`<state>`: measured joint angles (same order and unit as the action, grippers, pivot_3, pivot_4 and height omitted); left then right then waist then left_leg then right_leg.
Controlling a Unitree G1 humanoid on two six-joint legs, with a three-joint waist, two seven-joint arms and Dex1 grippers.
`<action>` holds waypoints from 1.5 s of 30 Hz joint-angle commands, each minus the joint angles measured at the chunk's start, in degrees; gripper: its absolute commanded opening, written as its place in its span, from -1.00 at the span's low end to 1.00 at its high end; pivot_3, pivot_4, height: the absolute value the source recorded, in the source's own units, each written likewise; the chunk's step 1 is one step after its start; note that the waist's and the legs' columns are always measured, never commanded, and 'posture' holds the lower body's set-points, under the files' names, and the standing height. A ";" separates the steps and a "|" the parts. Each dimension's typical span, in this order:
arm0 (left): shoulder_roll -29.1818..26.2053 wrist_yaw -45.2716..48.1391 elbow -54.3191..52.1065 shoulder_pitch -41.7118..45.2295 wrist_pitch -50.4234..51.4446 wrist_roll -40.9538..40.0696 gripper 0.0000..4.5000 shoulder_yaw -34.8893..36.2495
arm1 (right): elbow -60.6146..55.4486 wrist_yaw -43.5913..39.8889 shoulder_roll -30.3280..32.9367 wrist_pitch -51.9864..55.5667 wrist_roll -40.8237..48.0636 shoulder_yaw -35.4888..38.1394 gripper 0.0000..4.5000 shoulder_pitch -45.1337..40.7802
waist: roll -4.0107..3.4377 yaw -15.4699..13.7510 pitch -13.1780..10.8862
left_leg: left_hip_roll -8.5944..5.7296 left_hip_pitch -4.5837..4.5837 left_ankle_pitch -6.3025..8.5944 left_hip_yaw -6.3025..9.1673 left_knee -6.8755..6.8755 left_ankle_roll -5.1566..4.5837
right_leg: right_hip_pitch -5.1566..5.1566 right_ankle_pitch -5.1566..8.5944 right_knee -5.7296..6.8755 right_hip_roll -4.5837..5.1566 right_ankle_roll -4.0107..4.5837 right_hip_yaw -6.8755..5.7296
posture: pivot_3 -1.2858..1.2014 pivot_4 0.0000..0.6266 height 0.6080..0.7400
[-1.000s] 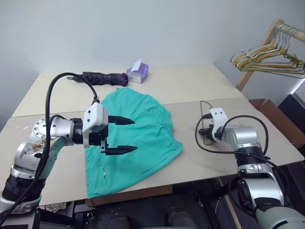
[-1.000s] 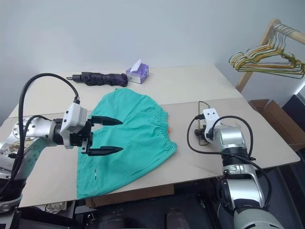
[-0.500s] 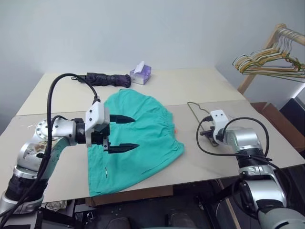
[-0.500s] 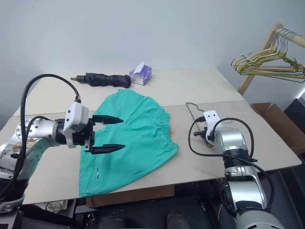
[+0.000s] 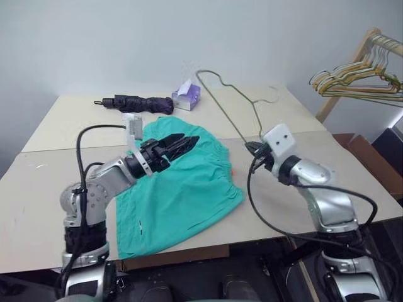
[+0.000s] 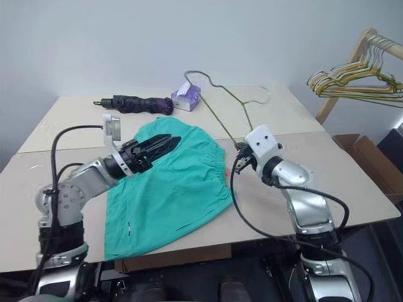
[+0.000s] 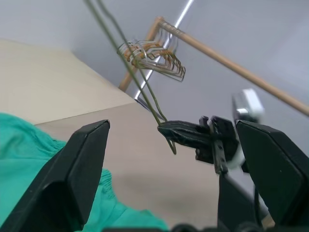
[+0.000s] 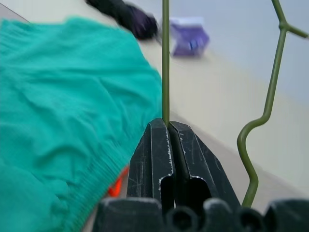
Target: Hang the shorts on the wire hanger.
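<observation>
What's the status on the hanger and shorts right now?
Right gripper shut on wire hanger, lifted. Left gripper open above shorts. Shorts flat on table. Nothing blocking.

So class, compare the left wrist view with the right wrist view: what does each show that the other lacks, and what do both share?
Left wrist alone: the bunch of hangers on a wooden rail, and the open left gripper.
Right wrist alone: the dark umbrella and purple tissue box.
Both: the teal shorts, and the right gripper shut on the wire hanger.
</observation>
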<state>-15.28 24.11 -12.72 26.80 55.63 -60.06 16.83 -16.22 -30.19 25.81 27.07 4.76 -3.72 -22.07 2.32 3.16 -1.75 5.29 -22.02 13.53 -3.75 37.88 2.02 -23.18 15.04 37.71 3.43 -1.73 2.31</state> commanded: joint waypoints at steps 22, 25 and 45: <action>5.36 -18.37 -2.69 1.51 -7.99 -12.51 -0.71 2.11 | -6.12 -0.06 -3.85 -19.10 -5.61 -9.43 -1.00 6.20 | 0.01 -1.25 0.01 | -0.13 0.00 -0.01 0.11 0.00 0.02 | 0.05 -0.01 -0.07 0.01 0.03 0.01 | 0.03 -1.00 1.00; 4.98 -18.24 -2.68 1.22 -8.48 -11.81 -0.98 1.33 | -6.88 -0.08 -4.04 -18.89 -6.08 -9.94 -1.00 6.97 | 0.01 -1.15 0.01 | -0.14 -0.01 -0.01 0.11 0.00 0.02 | 0.06 -0.01 -0.07 0.01 0.03 0.01 | 0.02 -1.00 1.00; -9.21 4.77 1.45 2.40 -14.52 -2.37 -1.00 1.33 | -9.69 -13.61 1.69 4.14 21.93 3.95 0.99 1.43 | 0.03 -0.76 -0.02 | -0.14 -0.05 -0.01 0.13 0.00 0.02 | 0.04 -0.01 -0.10 0.02 0.03 -0.04 | 0.03 -1.00 1.00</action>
<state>-22.76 23.05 -10.80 26.73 42.37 -60.97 16.09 -22.98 -40.40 26.27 23.91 16.57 -5.08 -18.09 2.35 2.40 -1.77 5.16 -22.06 13.52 -3.61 37.88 2.05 -23.13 15.02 37.58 3.45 -1.69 2.26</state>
